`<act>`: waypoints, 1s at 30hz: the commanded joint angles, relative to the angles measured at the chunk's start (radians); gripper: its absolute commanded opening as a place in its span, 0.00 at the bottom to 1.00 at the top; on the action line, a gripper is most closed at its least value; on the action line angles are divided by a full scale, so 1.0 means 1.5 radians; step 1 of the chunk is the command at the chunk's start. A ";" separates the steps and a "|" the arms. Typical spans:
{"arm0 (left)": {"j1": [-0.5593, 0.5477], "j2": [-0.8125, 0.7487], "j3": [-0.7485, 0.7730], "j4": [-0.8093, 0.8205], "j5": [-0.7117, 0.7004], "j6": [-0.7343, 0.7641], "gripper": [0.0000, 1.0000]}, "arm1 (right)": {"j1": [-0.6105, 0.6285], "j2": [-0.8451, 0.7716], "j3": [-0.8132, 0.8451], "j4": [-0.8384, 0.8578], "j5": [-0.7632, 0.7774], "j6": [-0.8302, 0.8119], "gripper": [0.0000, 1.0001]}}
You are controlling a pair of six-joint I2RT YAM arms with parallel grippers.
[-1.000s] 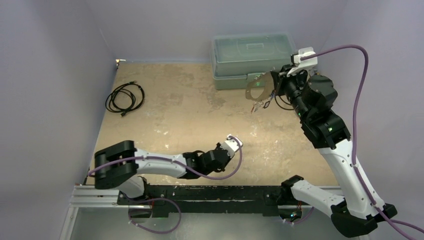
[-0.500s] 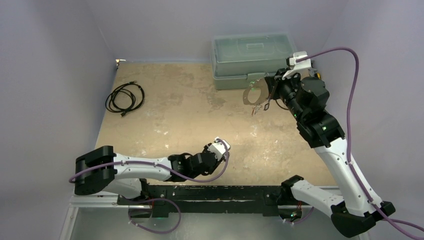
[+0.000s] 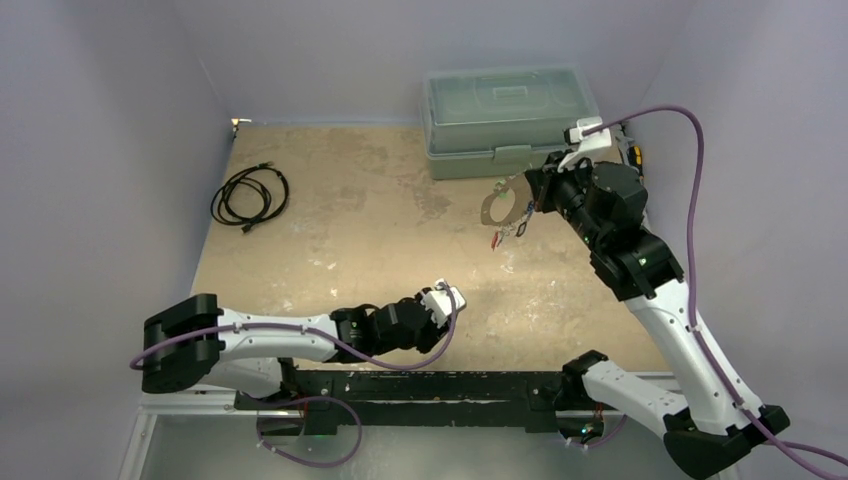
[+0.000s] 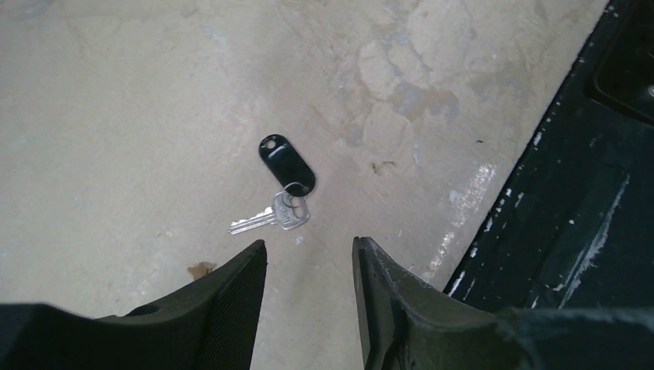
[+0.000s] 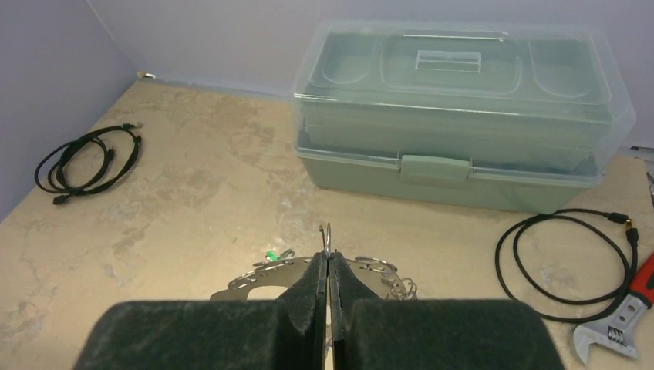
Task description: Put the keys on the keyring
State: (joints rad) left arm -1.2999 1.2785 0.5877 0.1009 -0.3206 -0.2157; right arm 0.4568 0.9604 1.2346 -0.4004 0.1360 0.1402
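The left claw [image 4: 308, 247] hangs empty, jaws apart, over the bench [image 4: 116, 116], with a key [image 4: 266, 220] and its black tag [image 4: 287, 163] lying flat just ahead of the tips, mid-frame. It should, I judge, come forward, straddle the tag and pinch low, since flat metal slips. The right claw [image 5: 328, 266], clamped on the keyring [image 3: 503, 205], holds it aloft right of centre in the top view.

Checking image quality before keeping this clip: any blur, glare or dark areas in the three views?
Top external: soft, even light, but the keyring and its keys are too small for detail. Left wrist: the black-tagged key is sharp, slight glint on its tag; the left hand is dark. Right wrist: the box is sharp; the right hand is near-black and hides part of the keyring.
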 commanded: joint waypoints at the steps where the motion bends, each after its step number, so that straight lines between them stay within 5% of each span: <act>1: 0.035 0.016 -0.014 0.096 0.151 0.065 0.45 | -0.004 -0.040 -0.003 0.011 -0.008 0.012 0.00; 5: 0.103 0.044 -0.043 0.196 0.225 0.069 0.47 | -0.004 -0.062 -0.013 -0.011 -0.005 0.012 0.00; 15: 0.115 0.119 -0.026 0.239 0.292 0.159 0.49 | -0.004 -0.115 -0.049 -0.015 -0.001 0.013 0.00; 22: 0.120 0.098 0.035 0.054 0.305 0.335 0.51 | -0.003 -0.152 -0.094 0.016 -0.017 0.020 0.00; 30: 0.172 0.188 0.108 -0.099 0.393 0.518 0.45 | -0.004 -0.177 -0.113 0.024 -0.040 0.026 0.00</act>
State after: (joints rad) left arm -1.0668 1.5166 0.6998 0.0734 0.1978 0.3840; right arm 0.4568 0.7254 1.0683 -0.4484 0.1055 0.1631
